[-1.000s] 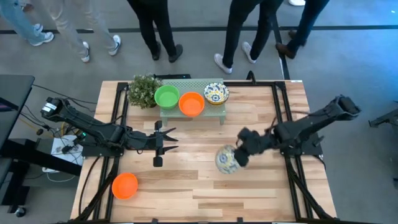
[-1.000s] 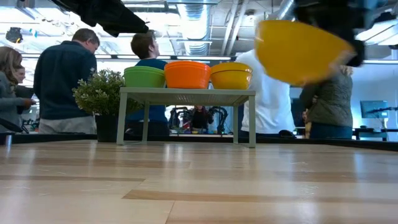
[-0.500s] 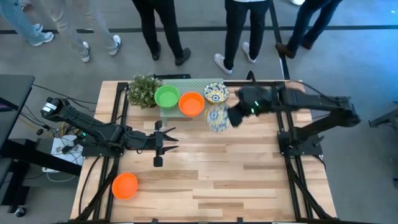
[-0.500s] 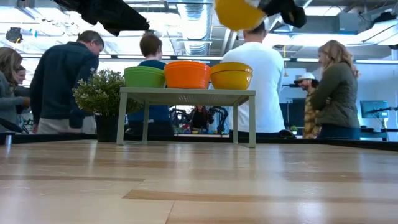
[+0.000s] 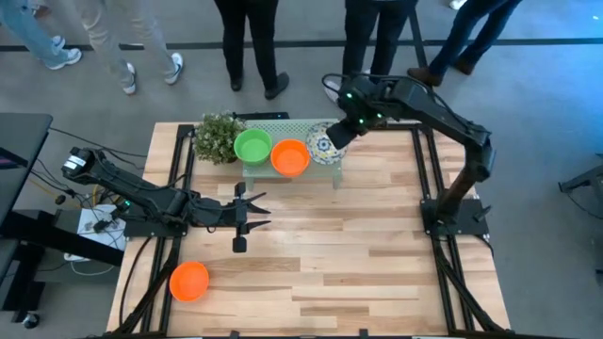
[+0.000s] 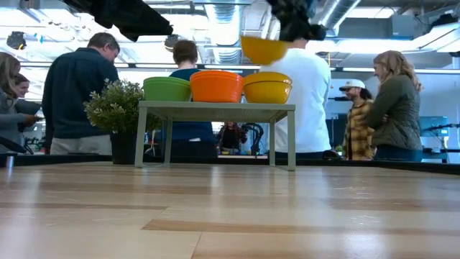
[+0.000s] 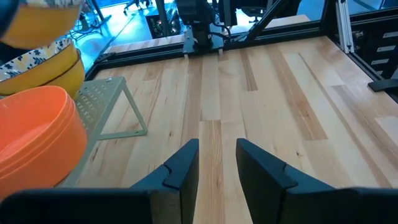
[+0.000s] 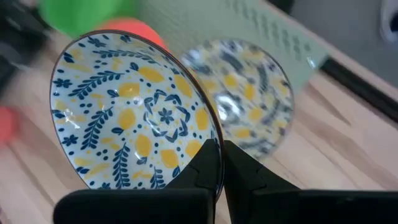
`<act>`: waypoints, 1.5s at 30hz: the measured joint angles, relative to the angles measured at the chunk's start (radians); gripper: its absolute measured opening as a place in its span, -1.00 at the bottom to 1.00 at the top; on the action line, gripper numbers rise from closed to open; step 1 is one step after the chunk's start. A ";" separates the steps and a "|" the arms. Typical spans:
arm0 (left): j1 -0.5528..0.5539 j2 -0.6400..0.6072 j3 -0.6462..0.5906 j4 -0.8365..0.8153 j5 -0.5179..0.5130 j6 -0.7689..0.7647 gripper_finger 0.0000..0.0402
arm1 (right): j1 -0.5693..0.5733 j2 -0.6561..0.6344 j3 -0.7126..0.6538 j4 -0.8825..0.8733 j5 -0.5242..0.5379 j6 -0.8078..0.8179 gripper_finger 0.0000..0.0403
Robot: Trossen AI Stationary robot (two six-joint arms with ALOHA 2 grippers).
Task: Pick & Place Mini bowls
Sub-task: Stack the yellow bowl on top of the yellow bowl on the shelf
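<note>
Looked like a robotics lab or demo space rather than anyone's home. The wooden table (image 5: 311, 254) sat in a black metal frame (image 5: 443, 235) with loose cables (image 5: 66, 202) trailing off one side onto a grey floor (image 5: 546, 104), and people (image 6: 79, 93) stood around chatting just behind it. Up top there were bare ducts and pipes (image 6: 230, 29) on an open ceiling, plus a screen (image 6: 435, 126) glowing in the back.

Left tool (image 7: 217, 163) hovers parted over the table (image 7: 273, 93), beside an orange bowl (image 7: 34, 140).
</note>
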 joint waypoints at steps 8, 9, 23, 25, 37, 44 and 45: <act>0.000 0.000 0.000 0.000 0.000 0.000 -0.46 | -0.079 0.053 0.024 -0.008 -0.067 -0.046 -0.97; 0.000 0.000 0.000 0.000 0.000 0.000 -0.46 | -0.086 0.055 0.024 -0.007 -0.066 -0.046 -0.97; 0.000 0.000 0.000 0.001 0.000 -0.045 -0.46 | -0.155 0.134 0.026 -0.041 -0.134 -0.099 -0.96; 0.000 0.000 0.000 0.001 0.000 -0.045 -0.46 | -0.159 0.139 0.026 -0.051 -0.143 -0.099 -0.96; 0.000 0.000 0.000 0.001 0.000 -0.045 -0.46 | -0.198 0.177 0.026 -0.049 -0.141 -0.125 -0.96; 0.000 0.000 0.000 0.002 0.000 -0.045 -0.46 | -0.205 0.198 0.024 -0.056 -0.168 -0.157 -0.92; 0.000 0.000 0.000 0.003 0.000 -0.045 -0.46 | -0.205 0.199 0.024 -0.056 -0.168 -0.158 -0.91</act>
